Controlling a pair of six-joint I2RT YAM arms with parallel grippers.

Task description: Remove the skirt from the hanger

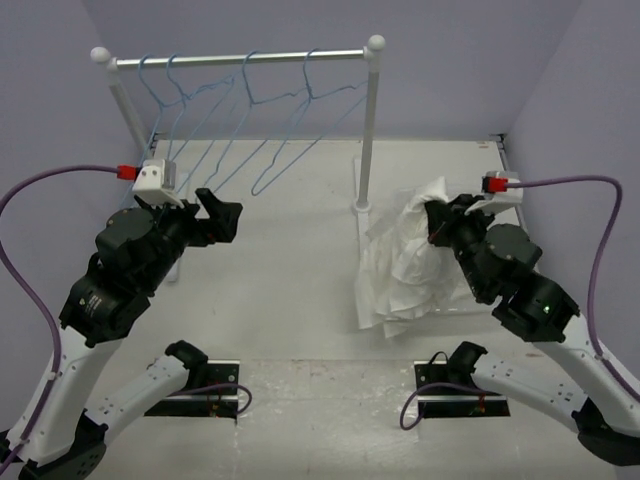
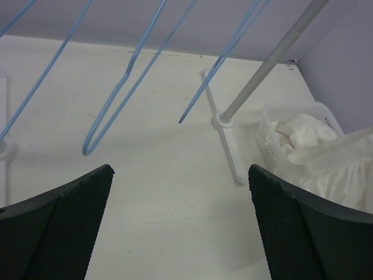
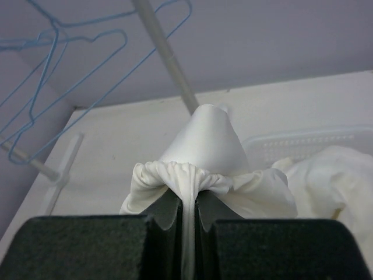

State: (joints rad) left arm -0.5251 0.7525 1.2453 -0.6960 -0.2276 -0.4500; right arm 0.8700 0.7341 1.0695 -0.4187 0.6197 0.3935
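The right pincer (image 3: 187, 204) is clenched on the skirt (image 1: 405, 265), heaped at 3 o'clock beside the rack post (image 1: 368, 130), its long axis 1-to-7 o'clock, while the left pincer (image 1: 220, 212) hangs released over open tabletop (image 1: 290, 290) near 9 o'clock.

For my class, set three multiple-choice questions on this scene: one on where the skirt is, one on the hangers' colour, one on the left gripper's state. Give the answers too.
1. Where is the skirt?
A on a hanger
B in the right gripper, beside the rack's right end
C on the floor

2. What colour are the hangers?
A red
B black
C light blue

3. The left gripper is:
A open and empty
B shut on wire
C shut on cloth

Answers:
1. B, its jaws pinch the white fabric.
2. C, blue wires hang from the rack.
3. A, its fingers stand wide apart with nothing between them.
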